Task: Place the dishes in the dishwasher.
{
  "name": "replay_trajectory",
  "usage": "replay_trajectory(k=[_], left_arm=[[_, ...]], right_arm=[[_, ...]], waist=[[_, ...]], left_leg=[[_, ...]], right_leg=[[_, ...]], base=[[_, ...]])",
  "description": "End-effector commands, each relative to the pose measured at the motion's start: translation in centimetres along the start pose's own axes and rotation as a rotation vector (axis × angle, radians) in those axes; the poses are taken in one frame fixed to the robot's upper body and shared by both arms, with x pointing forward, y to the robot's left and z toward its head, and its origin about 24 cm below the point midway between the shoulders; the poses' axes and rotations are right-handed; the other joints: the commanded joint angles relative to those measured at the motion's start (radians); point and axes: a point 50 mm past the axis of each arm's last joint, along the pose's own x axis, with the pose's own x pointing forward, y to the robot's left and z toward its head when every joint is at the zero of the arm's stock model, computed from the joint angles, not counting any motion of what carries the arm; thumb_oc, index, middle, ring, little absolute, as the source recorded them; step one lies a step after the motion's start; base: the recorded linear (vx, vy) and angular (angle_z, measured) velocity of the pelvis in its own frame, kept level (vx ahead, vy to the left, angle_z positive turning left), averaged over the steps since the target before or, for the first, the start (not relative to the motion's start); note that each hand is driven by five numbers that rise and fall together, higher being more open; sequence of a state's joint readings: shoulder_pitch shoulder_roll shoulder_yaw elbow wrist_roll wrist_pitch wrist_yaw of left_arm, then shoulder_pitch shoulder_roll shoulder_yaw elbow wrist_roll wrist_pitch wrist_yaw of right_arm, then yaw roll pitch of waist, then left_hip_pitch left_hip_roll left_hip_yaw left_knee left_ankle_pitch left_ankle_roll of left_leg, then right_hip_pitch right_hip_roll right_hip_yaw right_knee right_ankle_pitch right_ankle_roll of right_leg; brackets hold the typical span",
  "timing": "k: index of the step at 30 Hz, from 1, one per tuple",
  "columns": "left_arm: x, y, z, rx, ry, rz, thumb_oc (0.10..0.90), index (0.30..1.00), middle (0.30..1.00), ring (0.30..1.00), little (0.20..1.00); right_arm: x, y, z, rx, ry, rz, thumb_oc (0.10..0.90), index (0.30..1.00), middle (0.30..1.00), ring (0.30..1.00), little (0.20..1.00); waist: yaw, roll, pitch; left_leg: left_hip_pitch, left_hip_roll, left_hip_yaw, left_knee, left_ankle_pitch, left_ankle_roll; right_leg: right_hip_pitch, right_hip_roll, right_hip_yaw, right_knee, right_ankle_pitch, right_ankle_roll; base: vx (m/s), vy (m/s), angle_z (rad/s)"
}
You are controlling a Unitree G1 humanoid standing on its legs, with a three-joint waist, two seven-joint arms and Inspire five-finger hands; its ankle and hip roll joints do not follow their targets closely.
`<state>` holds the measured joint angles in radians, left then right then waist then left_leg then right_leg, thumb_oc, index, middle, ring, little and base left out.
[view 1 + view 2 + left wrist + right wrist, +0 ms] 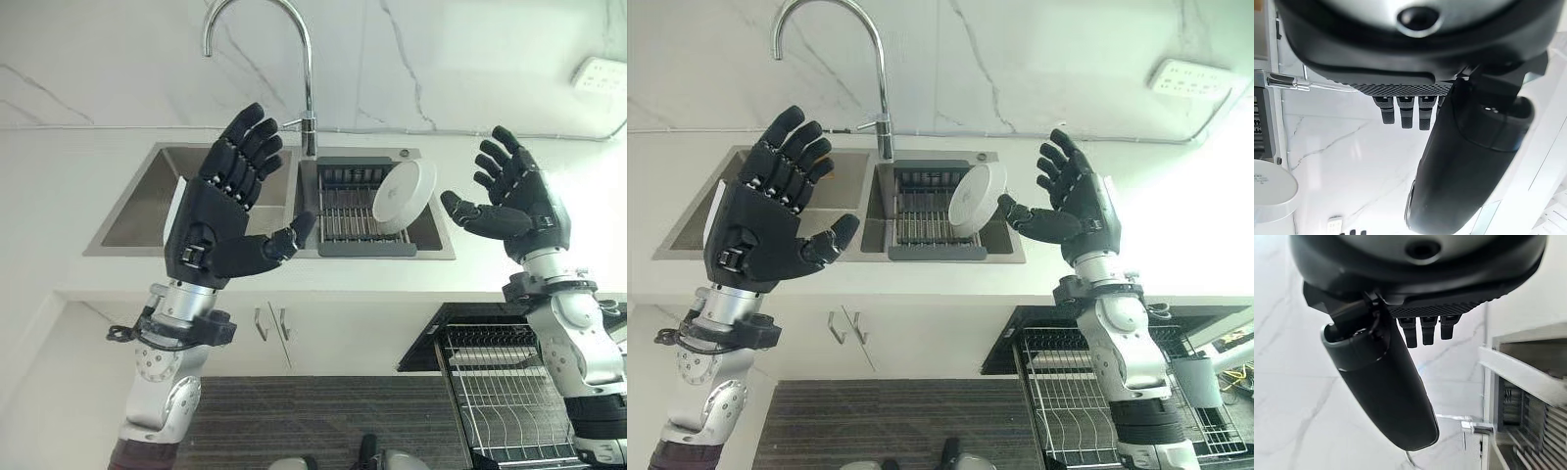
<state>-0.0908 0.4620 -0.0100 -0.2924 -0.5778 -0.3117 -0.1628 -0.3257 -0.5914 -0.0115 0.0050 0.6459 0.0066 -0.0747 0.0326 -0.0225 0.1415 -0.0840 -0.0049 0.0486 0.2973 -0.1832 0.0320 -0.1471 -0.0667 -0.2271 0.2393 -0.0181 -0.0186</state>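
Observation:
A white round dish [403, 195] stands on edge in the dark drying rack [345, 211] set in the right basin of the steel sink [147, 201]. The same dish [1271, 193] shows in the left wrist view. My left hand [220, 211] is raised in front of the left basin, fingers straight and spread, holding nothing. To the right of the dish my right hand [514, 201] is also raised and open, its thumb pointing toward the dish without touching it. The open dishwasher's wire rack [505, 392] lies at the lower right, below the counter.
A tall curved tap [294, 59] rises behind the sink against the marble wall. A white socket strip [600, 74] sits on the wall at the upper right. Cupboard doors with handles [269, 323] lie under the counter edge. Dark flooring runs below.

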Motion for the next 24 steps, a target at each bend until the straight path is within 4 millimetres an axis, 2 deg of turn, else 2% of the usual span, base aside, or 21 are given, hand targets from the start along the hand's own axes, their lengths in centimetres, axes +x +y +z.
replay_trajectory(k=[1, 2, 4, 9, 24], left_arm=[[1.9, -0.7, 2.9, 0.051, -0.165, -0.093, 0.800, 0.900, 0.900, 0.900, 0.900], [2.2, -0.6, 2.7, 0.050, -0.158, -0.093, 0.800, 0.900, 0.900, 0.900, 0.900], [2.4, -0.5, 2.7, 0.048, -0.156, -0.094, 0.800, 0.900, 0.900, 0.900, 0.900], [2.9, -0.5, 2.8, 0.049, -0.158, -0.099, 0.800, 0.900, 0.900, 0.900, 0.900], [3.2, -0.2, 2.8, 0.051, -0.151, -0.098, 0.800, 0.900, 0.900, 0.900, 0.900]], right_arm=[[2.3, -0.1, 4.5, 0.061, -0.182, -0.006, 0.800, 0.900, 0.900, 0.900, 0.900], [3.3, -0.5, 4.1, 0.071, -0.136, -0.025, 0.800, 0.900, 0.900, 0.900, 0.900], [3.9, -1.6, 3.5, 0.077, -0.072, -0.061, 0.800, 0.900, 0.900, 0.900, 0.900], [4.7, -2.7, 3.3, 0.075, -0.033, -0.104, 0.800, 0.900, 0.900, 0.900, 0.900], [5.2, -4.7, 3.7, 0.051, -0.022, -0.169, 0.800, 0.900, 0.900, 0.900, 0.900]], waist=[[0.020, -0.018, -0.098], [0.026, -0.020, -0.101], [0.032, -0.020, -0.103], [0.042, -0.021, -0.104], [0.045, -0.018, -0.105]], left_leg=[[0.032, 0.029, 0.071, 0.003, -0.087, -0.028], [0.033, 0.027, 0.069, 0.003, -0.087, -0.028], [0.033, 0.027, 0.067, 0.003, -0.085, -0.029], [0.035, 0.025, 0.062, 0.003, -0.085, -0.029], [0.038, 0.024, 0.061, 0.003, -0.083, -0.030]], right_leg=[[0.061, -0.027, -0.006, 0.061, -0.160, 0.099], [0.064, -0.026, -0.007, 0.061, -0.162, 0.097], [0.068, -0.026, -0.009, 0.061, -0.163, 0.096], [0.075, -0.027, -0.013, 0.061, -0.167, 0.094], [0.082, -0.023, -0.008, 0.061, -0.171, 0.093]], base=[[0.00, 0.015, 0.16], [0.00, 0.011, 0.06], [0.00, 0.014, 0.11], [0.00, 0.006, 0.06], [0.00, 0.002, 0.02]])
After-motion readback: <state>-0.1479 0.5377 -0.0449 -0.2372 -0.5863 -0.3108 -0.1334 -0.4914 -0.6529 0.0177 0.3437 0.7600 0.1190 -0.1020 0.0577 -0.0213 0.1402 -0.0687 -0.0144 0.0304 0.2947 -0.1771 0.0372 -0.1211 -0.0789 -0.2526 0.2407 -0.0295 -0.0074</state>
